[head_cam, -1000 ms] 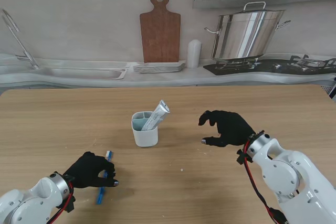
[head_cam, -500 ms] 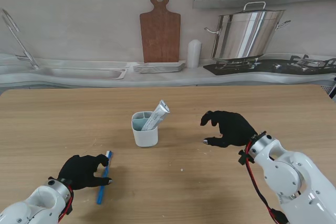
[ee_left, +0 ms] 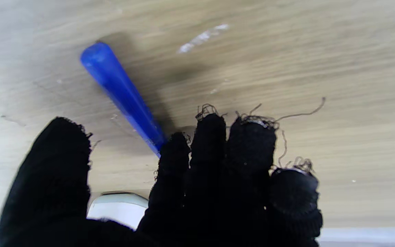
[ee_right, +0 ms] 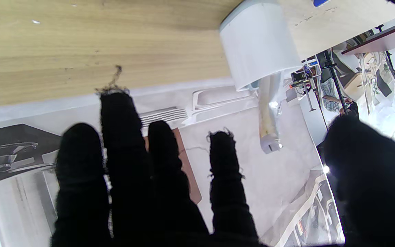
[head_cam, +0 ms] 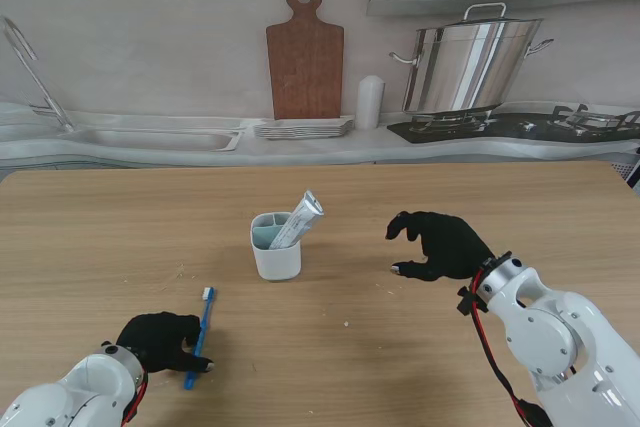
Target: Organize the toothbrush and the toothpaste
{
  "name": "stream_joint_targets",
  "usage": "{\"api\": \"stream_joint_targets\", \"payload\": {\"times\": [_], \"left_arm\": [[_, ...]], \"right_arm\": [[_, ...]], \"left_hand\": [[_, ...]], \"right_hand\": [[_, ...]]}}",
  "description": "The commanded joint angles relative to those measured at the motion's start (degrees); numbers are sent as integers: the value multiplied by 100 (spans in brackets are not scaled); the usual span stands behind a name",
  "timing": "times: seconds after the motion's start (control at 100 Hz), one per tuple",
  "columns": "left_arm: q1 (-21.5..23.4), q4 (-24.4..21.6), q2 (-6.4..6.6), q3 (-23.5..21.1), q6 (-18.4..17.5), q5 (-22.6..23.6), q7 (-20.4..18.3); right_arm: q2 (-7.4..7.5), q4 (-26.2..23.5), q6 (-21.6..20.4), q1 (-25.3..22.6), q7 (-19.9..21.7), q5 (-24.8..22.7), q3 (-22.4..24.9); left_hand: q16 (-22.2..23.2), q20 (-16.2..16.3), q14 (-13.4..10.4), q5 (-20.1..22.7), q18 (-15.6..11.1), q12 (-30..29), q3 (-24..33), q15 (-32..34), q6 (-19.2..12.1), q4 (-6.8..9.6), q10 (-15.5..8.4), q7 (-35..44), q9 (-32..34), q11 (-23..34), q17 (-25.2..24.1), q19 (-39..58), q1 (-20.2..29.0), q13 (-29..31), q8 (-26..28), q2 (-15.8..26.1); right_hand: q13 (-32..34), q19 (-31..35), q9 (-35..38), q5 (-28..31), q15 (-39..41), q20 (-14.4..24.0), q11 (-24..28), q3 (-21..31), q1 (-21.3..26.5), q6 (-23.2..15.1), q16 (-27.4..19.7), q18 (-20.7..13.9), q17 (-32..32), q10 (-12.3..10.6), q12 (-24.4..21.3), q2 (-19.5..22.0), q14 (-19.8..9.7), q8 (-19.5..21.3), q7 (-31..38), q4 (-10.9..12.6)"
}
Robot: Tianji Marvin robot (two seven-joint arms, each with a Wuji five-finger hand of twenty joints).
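Beside the toothbrush (head_cam: pixel 201 334), left hand (head_cam: pixel 160 341) loosely curled, empty, right hand (head_cam: pixel 440 245) spread, empty

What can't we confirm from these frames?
- Left robot hand contact with toothbrush: stand view too small; left wrist view blurred, fingers cover the handle.
- Cup contents beyond the toothpaste: rim hides them.
- Fine detail of the brush bristles: too small.

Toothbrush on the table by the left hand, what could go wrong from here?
1. The toothbrush lies flat on the table; the left hand is at its handle, so the fingers may push it away rather than grip it.
2. The cup already holds the toothpaste, leaning; inserting the brush could knock it.
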Motion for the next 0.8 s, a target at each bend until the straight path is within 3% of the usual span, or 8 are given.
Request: {"api": "stream_joint_targets", "payload": {"times": [0.0, 0.16, 0.29, 0.36, 0.5, 0.62, 0.79], "left_arm": [[-14, 27, -15, 23, 8, 36, 13], [-199, 124, 2, 88, -30, 120, -76], [-389, 228, 49, 47, -458, 56, -315], [-496, 296, 79, 15, -698, -8, -479], [-692, 416, 162, -64, -1224, -207, -948], [-767, 461, 191, -74, -1434, -131, -1090], [-800, 555, 176, -55, -1487, 122, -890]], "right_arm": [[-21, -23, 10, -70, 85, -21, 2], [-18, -9, 2, -67, 108, 6, 4], [-15, 1, 15, -68, 143, 35, 8], [-14, 5, 32, -72, 156, 49, 11], [-11, 14, 60, -67, 199, 83, 9], [-7, 19, 80, -63, 241, 115, 0], [-3, 22, 110, -59, 294, 168, -19]], "left_hand": [[98, 0, 71, -237, -109, 127, -133, -70, -130, 131, 1, -52, -140, -70, -155, 7, -191, -95, 63, 95], [123, 41, 41, -414, -132, 109, -144, -153, -80, 164, 9, -155, -265, -188, -208, -58, -114, -196, 81, 24], [196, 71, -234, -882, -245, -58, 74, -336, -84, 256, -90, -316, -735, -595, -344, -270, 169, -440, 102, -295], [283, 170, -289, -1013, -219, -180, 707, -596, -136, 268, -167, -375, -934, -782, -511, -541, 219, -604, 105, -615], [241, 272, -382, -1604, -285, -414, 1657, -1048, -69, -23, -233, -746, -1723, -1227, -759, -899, 191, -924, -94, -961], [258, 347, -417, -1852, -289, -458, 2274, -1267, -139, 95, -279, -875, -2097, -1344, -882, -1054, 397, -1134, -138, -1188], [288, 381, -504, -2156, -324, -454, 2999, -1407, -129, 169, -214, -941, -2452, -1357, -887, -1130, 750, -1189, -166, -1297]], "right_hand": [[53, 71, 44, -17, 34, -39, -49, 101, 115, -37, -8, 84, 5, 179, -88, 124, 131, -44, -16, 203], [59, 71, 46, 1, 37, -41, -52, 97, 114, -41, -5, 92, 9, 175, -88, 127, 122, -47, -23, 204], [61, 73, 60, 42, 34, -43, -51, 101, 124, -41, -5, 93, 11, 166, -88, 125, 124, -50, -29, 206], [66, 72, 62, 56, 37, -44, -58, 110, 133, -40, -3, 97, 11, 179, -91, 114, 129, -52, -33, 207], [75, 76, 88, 98, 39, -44, -55, 114, 128, -40, -2, 91, 19, 167, -91, 114, 126, -52, -34, 204], [81, 77, 99, 133, 41, -44, -54, 114, 131, -47, -1, 96, 20, 162, -91, 120, 124, -52, -33, 203], [88, 83, 117, 163, 42, -43, -56, 116, 132, -52, 1, 95, 26, 151, -92, 117, 132, -54, -44, 204]]}}
